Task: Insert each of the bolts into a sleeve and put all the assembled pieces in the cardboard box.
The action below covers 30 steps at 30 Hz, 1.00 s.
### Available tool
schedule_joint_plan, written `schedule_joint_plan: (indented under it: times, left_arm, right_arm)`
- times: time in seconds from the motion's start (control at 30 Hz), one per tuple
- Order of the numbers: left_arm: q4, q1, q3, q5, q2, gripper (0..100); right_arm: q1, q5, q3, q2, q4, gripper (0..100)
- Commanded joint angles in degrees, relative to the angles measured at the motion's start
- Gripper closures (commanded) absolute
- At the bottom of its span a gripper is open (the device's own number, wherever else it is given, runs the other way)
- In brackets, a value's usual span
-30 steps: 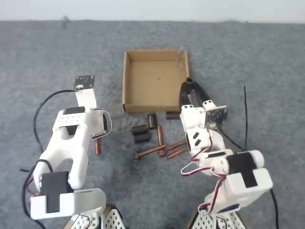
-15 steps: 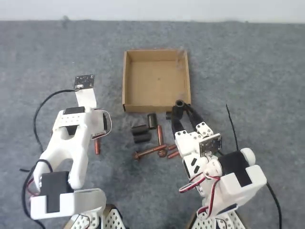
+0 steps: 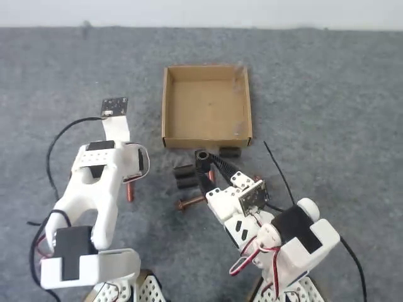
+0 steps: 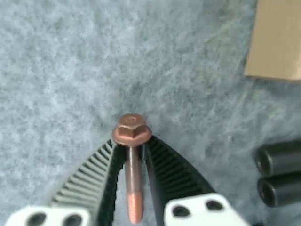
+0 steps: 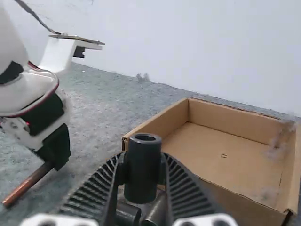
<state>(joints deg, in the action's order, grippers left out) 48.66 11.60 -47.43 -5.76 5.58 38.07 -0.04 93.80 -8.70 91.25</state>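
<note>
Grey carpet, bolt in left hand, sleeve in right hand

My left arm stands at about 8 o'clock in the high view, folded over, with its wrist aimed toward 12 o'clock. The left claw is clamped on a bolt, whose head sits just past the fingertips. My right arm reaches from 5 o'clock toward 11 o'clock. The right claw pinches an upright sleeve between both fingers.
</note>
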Motion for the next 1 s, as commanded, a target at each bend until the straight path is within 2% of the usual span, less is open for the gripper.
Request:
schedule_joint_plan:
  times: [0.0,0.13,0.4,0.77,0.97]
  left_arm:
    - [-3.7,-0.6,0.5,-0.2,4.0,99]
    - [-7.8,-2.7,1.3,-1.8,4.3,99]
    - [-8.0,-6.7,9.1,-7.6,4.3,99]
    - [-9.8,-14.9,18.4,-7.7,4.3,99]
    - [-19.2,-15.7,12.9,-7.4,6.6,99]
  right_arm:
    - [0.7,-0.4,1.1,-0.5,-0.2,99.2]
    - [0.7,-0.4,0.9,-0.5,-0.7,99.2]
    - [0.6,-0.4,1.1,-0.5,-0.7,99.2]
    - [0.6,-0.3,1.0,-0.5,-2.2,99.2]
    - [0.6,-0.3,1.0,-0.5,-2.3,99.2]
